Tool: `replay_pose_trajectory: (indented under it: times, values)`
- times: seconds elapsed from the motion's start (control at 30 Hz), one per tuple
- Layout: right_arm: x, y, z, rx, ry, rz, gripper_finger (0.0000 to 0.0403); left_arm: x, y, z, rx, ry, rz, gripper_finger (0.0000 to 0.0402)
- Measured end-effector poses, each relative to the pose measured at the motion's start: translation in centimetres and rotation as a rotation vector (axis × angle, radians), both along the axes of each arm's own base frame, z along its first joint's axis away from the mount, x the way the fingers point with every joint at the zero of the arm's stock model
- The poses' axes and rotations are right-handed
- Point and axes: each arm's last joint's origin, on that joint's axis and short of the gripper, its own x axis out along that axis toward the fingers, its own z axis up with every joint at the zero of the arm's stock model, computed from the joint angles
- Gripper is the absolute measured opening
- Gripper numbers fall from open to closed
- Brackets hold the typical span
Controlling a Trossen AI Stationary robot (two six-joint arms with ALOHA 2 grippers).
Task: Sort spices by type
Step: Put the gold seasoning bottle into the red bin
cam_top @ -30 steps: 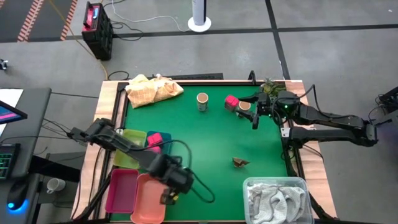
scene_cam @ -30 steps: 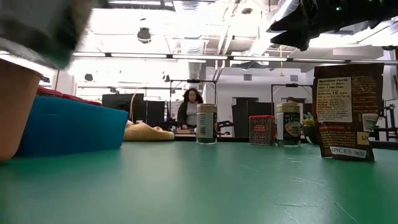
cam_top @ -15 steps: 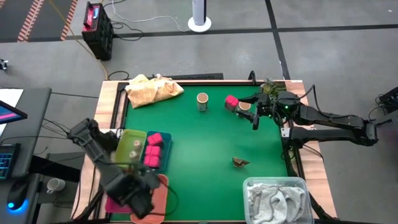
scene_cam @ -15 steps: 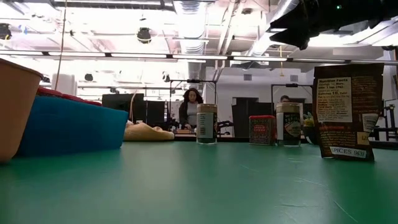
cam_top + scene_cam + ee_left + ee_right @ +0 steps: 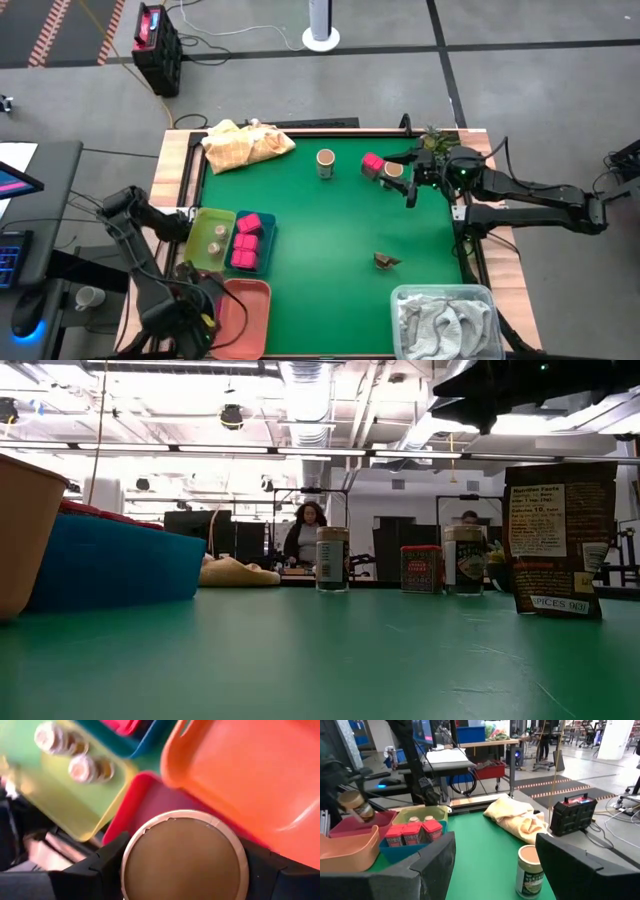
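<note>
Tan-lidded jar (image 5: pixel 184 857) clamped in the left pincer (image 5: pixel 183 865) — above the red bin (image 5: pixel 145 800).

Right pincer (image 5: pixel 495 865) hangs apart over the green surface (image 5: pixel 330 230), beside another jar (image 5: pixel 529 870) — pink packets (image 5: pixel 250 240) fill the blue bin (image 5: pixel 262 256).

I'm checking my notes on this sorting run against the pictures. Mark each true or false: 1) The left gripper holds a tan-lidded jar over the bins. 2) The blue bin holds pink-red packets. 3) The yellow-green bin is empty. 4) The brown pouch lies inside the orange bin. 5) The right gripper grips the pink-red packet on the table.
1) True. The left gripper is shut on a tan-lidded jar above the red bin.
2) True. The blue bin holds pink-red packets.
3) False. The yellow-green bin has two small jars in it.
4) False. The brown pouch lies on the green table; the orange bin looks bare.
5) False. The right gripper is open, around nothing.
</note>
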Motion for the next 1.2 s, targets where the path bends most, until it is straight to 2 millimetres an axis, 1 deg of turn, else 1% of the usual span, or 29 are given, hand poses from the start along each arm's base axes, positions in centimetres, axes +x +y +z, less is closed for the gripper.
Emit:
replay_pose_trajectory:
  times: [0.07,0.17,0.3,0.4,0.5,0.57,0.7,0.8,1.0,1.1,1.2]
  values:
    - [0.0,0.0,0.0,-0.003,0.0,0.0,0.0303,-0.8,0.6,-0.4,-0.009,0.0,0.011,0.0268]
    - [0.0,0.0,0.0,-0.004,0.0,-0.003,0.0303,-1.5,1.6,-1.0,-0.054,-0.044,0.036,0.0268]
    - [0.0,0.0,0.0,-0.006,0.002,-0.003,0.0303,-2.4,3.1,-3.4,-0.059,-0.038,0.044,0.0268]
    - [0.0,0.0,-0.1,-0.003,0.01,-0.003,0.0303,-2.9,3.9,-4.7,-0.092,-0.053,0.052,0.0268]
    - [0.0,0.0,-0.1,-0.003,0.01,-0.003,0.0303,-3.3,4.5,-6.2,-0.115,-0.06,0.116,0.0269]
    - [0.0,0.0,-0.1,-0.003,0.01,-0.006,0.0303,-3.6,4.9,-6.8,-0.118,-0.051,0.176,0.0289]
    - [0.0,0.0,-0.1,-0.003,0.011,-0.006,0.0303,-3.9,5.2,-7.5,-0.123,0.008,0.192,0.035]
    - [0.0,0.0,-0.1,0.0,0.01,-0.007,0.0303,-3.9,5.2,-7.1,-0.15,0.013,0.192,0.0367]
    - [0.0,0.0,-0.1,-0.001,0.006,-0.006,0.0303,-3.8,5.2,-4.9,-0.174,-0.033,0.202,0.0363]
    - [0.0,0.0,0.0,-0.001,0.005,-0.006,0.0303,-3.5,5.8,-3.6,-0.149,-0.095,0.21,0.0361]
    - [0.0,0.0,0.0,-0.001,0.005,-0.006,0.0303,-2.7,6.8,-2.5,-0.107,-0.184,0.209,0.0361]
